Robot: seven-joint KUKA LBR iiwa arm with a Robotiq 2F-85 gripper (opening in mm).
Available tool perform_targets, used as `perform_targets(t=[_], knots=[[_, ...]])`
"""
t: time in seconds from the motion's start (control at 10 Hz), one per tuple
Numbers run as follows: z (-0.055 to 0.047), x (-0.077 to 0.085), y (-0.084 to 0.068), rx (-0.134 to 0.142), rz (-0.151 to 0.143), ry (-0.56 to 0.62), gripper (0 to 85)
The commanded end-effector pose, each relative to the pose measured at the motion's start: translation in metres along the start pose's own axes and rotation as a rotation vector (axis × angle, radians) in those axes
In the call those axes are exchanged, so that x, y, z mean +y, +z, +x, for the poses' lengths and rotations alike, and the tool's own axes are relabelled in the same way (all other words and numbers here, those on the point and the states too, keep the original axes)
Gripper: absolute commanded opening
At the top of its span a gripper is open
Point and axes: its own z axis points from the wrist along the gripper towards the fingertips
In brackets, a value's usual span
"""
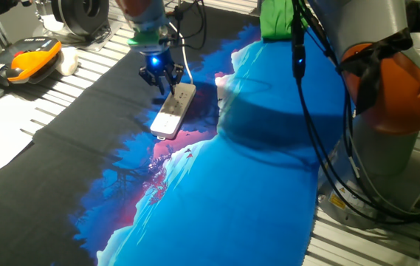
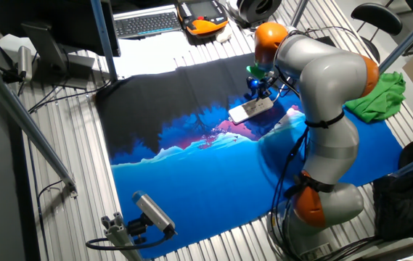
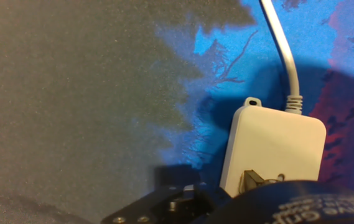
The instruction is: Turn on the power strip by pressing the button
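Note:
The white power strip point(image 1: 173, 111) lies on the black and blue cloth, its thin white cord point(image 3: 282, 50) running away from its far end. It also shows in the other fixed view point(image 2: 251, 110). My gripper point(image 1: 162, 78) hangs right over the strip's cord end, very close to it or touching it point(image 2: 259, 88). In the hand view the cord end point(image 3: 275, 146) fills the lower right. A small dark fingertip of my gripper sits at its lower edge, partly covered by dark gripper parts. No view shows the fingertips clearly.
An orange-and-black handheld device point(image 1: 25, 60) lies at the far left, off the cloth point(image 1: 232, 192). A green cloth point(image 2: 377, 98) lies by the arm's base. A keyboard point(image 2: 146, 24) and a small camera stand point(image 2: 152, 214) sit at the table's edges.

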Motion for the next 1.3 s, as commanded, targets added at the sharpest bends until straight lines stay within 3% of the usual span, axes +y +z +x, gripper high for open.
perform_targets(t=[0.0,0.9,1.0,1.1,1.2], knots=[[0.001,0.0,0.001,0.001,-0.001,0.005,34.0],[0.005,-0.002,0.018,-0.017,0.005,0.005,34.0],[0.007,0.005,-0.003,-0.01,-0.001,0.006,34.0],[0.009,0.007,-0.028,0.039,-0.034,-0.003,34.0],[0.009,0.004,-0.049,0.067,-0.054,-0.03,34.0]])
